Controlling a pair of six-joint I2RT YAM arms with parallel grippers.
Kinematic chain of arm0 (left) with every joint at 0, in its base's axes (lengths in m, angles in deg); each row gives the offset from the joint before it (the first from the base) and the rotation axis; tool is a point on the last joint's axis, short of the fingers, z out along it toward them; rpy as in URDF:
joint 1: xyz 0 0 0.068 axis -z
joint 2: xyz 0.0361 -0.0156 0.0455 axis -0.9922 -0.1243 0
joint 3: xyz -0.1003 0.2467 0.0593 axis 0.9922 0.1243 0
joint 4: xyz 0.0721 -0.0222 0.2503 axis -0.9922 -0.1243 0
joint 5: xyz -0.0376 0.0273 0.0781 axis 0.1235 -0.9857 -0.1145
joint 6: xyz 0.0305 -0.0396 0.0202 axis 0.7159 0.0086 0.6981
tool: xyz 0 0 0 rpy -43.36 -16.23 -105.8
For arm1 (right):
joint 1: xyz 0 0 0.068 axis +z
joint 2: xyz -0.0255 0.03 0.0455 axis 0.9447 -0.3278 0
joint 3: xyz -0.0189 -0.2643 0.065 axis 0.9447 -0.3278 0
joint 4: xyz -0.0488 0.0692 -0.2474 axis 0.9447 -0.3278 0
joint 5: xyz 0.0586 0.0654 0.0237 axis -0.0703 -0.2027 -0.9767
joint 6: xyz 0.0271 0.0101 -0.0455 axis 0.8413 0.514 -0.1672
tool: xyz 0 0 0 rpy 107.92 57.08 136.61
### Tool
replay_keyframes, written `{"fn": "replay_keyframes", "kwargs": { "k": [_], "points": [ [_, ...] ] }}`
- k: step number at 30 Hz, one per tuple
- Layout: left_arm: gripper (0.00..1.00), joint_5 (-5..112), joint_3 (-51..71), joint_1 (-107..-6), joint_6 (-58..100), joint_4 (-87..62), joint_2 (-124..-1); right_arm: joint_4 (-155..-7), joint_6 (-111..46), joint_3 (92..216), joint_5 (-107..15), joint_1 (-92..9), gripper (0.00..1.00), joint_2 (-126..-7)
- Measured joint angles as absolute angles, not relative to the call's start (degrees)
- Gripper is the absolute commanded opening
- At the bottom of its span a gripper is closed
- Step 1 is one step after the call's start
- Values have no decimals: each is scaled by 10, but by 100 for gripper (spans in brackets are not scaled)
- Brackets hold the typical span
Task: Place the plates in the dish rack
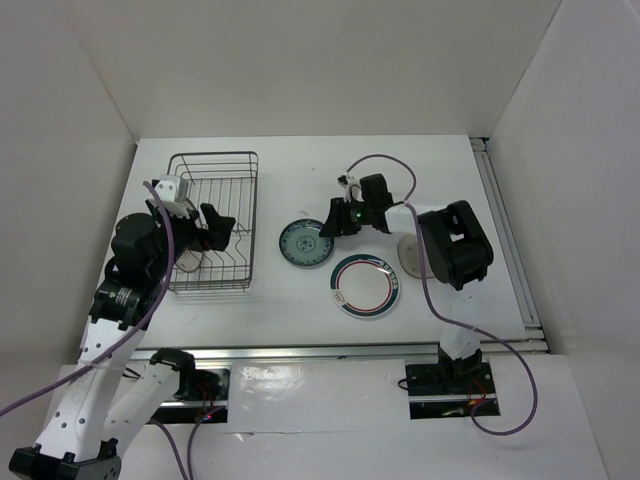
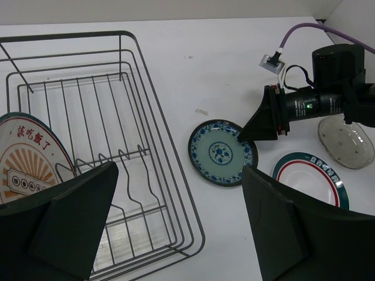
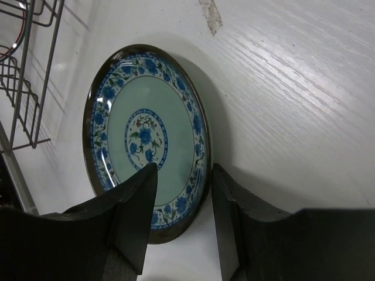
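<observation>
The white table carries everything. On its left side lies the dish rack, a dark wire basket with upright prongs along its floor. One plate is already in it: the white plate with the orange sunburst stands tilted at the rack's near end, partly cut off in the left wrist view.

The left pincer hangs over the rack with its fingers spread wide and nothing between them.

To the right of the rack, three plates lie flat on the table. The white plate with the green-and-red rim lies nearest the arm bases. Just beside it, toward the rack, is the small teal-patterned plate. The right pincer straddles this plate's rim — one finger over the plate's face, the other outside the edge — with a gap showing, so it is not clamped. The small speckled beige-grey plate lies further right, partly under the right arm.
</observation>
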State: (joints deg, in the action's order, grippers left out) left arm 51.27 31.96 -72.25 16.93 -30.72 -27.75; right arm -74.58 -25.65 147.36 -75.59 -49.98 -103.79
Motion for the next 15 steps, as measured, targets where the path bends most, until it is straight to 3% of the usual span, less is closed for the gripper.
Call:
{"fn": "replay_keyframes", "kwargs": {
  "k": [5, 7, 9, 15],
  "points": [
    [100, 512, 319, -722, 169, -307, -278, -736, -255, 1477, -769, -496, 13, -1053],
    [100, 511, 319, -722, 169, -307, -278, -736, -250, 1477, -768, -496, 10, -1056],
    [100, 509, 319, -722, 168, -308, -279, -735, -243, 1477, -773, -496, 0, -1059],
    [100, 503, 319, -722, 168, -307, -282, -732, -216, 1475, -771, -499, 0, -1060]
  ]
}}
